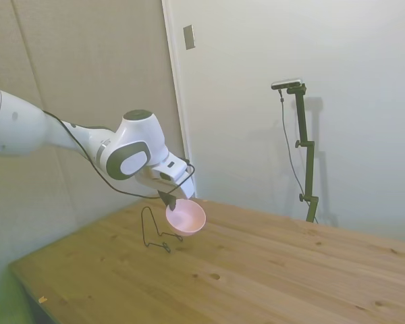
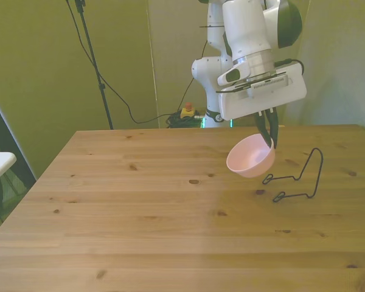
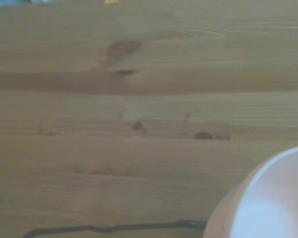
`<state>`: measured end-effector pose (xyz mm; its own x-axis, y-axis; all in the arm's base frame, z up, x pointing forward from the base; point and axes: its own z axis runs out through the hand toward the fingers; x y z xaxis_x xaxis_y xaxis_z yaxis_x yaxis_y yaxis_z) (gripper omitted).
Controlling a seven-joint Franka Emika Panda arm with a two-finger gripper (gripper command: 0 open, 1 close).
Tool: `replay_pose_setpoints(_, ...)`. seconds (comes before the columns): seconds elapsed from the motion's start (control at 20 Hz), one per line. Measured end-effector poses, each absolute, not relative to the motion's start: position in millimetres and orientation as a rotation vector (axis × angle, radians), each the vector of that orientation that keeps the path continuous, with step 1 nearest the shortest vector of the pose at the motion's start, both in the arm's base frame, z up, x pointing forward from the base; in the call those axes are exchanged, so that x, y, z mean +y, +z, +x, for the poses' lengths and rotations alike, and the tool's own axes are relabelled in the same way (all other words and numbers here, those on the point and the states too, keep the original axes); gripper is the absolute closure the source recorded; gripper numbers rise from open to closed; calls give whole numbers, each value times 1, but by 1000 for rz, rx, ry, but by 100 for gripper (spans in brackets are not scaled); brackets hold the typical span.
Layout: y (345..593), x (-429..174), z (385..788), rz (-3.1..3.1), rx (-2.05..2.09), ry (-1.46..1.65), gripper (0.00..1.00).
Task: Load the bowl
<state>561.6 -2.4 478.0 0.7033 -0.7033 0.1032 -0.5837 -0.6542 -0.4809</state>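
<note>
The end effector (image 2: 269, 135) pinches the rim of the shiny pink bowl (image 2: 250, 156), tilted above the desk (image 2: 140, 231). Only the wrist view shows wood knots up close.

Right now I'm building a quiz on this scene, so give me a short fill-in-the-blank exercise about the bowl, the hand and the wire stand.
1. The hand grips the pink bowl by its ____.
2. The bowl hangs in the air, ____ the wooden table.
3. In the front view, the black wire stand is on the bowl's ____ side.
4. The bowl holds ____ inside.

Missing words: rim; above; right; nothing
</note>
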Motion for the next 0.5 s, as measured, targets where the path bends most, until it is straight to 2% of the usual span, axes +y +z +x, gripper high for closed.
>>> replay_pose_setpoints(0.25, 468, 3, 559, -2348, 948, -336, 100)
replay_pose_setpoints(0.5, 458, 38, 547, -2305, 909, -239, 100)
